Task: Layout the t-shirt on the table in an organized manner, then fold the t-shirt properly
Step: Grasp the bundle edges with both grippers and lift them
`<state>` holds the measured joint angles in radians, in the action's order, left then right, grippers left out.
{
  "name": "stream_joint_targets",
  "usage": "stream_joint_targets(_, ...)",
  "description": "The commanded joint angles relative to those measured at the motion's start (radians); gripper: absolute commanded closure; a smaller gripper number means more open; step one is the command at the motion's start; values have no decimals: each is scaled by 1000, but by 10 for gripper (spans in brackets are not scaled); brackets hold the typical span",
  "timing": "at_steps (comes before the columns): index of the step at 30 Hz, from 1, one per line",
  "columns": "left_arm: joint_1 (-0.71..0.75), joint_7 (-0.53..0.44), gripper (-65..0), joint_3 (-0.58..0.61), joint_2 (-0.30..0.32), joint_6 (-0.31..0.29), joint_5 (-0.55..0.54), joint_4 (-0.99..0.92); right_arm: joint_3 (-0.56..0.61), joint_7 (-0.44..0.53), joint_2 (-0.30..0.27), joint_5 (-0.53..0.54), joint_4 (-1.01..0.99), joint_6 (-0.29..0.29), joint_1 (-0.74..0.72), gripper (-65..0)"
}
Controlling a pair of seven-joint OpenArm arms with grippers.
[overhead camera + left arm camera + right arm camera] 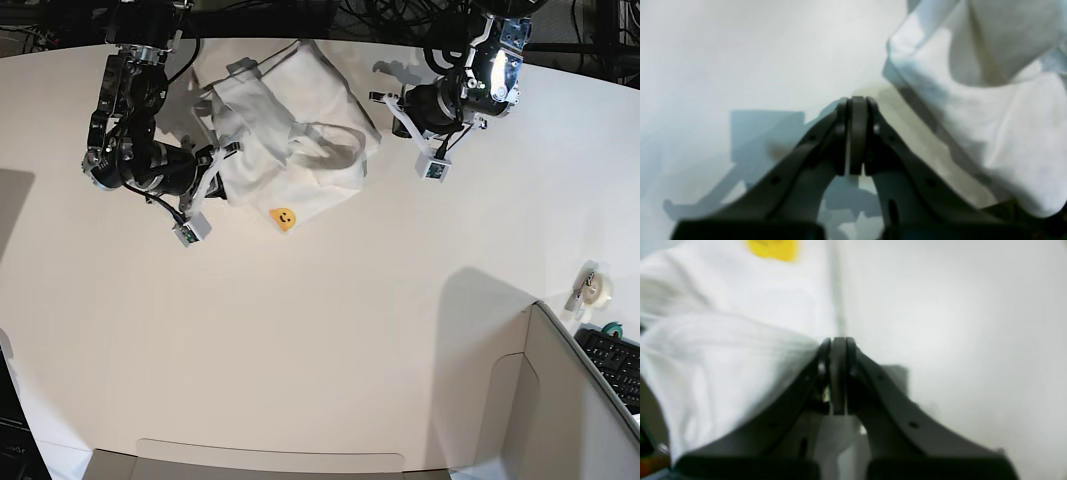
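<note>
The white t-shirt (290,125) lies bunched and partly doubled over at the far middle of the table (300,330), a yellow smiley print (283,217) at its near edge. My right gripper (224,151) is at the shirt's left edge. In the right wrist view it (838,340) is shut, and a raised fold of the t-shirt (723,350) runs up into its tips, seemingly pinched. My left gripper (387,100) sits just off the shirt's right edge. In the left wrist view it (858,99) is shut on nothing, with the t-shirt (990,100) lying apart to its right.
A grey box-like bin (560,400) stands at the near right corner. A tape roll (597,290), a green item (612,328) and a keyboard (618,362) lie at the right edge. Cables (400,15) run along the far edge.
</note>
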<state>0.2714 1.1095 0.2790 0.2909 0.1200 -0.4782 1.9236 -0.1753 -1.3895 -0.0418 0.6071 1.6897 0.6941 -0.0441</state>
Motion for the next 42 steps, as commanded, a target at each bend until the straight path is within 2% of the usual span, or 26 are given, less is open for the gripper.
stream_joint_targets(1,-5,10,-2,3,-6,-1,2,-17,26,16,-3,38,45,4,-17,0)
stream_joint_targets(8,-8,-50,-2,4,-23,-4,2,-120,291,11,-3,50,132,4,-21,0)
stream_joint_targets(14,-16,-50,-2,-2,-23,-3,2,-121,534,11,-5,49,129,4,-36,0)
stream_joint_targets(17,-39,-47,-2,-2,-22,-3,3,-121,600,12,-3,49,129,4,-52,0)
stream_joint_targets(22,-42,-50,-2,-24,-22,-3,3,-111,501,19,-3,50,142,4,-67,0)
stream_joint_targets(27,-31,-93,-2,-152,-22,-6,-1,6,233,68,-2,49,172,4,-67,0)
stream_joint_targets(30,13,-93,-2,-231,-23,-10,-4,122,144,69,-5,41,137,4,-93,0)
stream_joint_targets(32,30,-90,-1,-220,-23,-39,-7,170,142,71,-11,41,85,4,-121,0)
stream_joint_targets(36,33,-85,-1,-106,-22,-181,-26,165,188,74,-3,41,-29,4,-193,0)
stream_joint_targets(39,25,-88,-1,7,-22,-191,-21,167,250,100,-11,26,-84,4,-245,0)
stream_joint_targets(42,-13,-99,-1,62,-22,-193,-21,167,319,123,-3,-66,-122,4,-294,0)
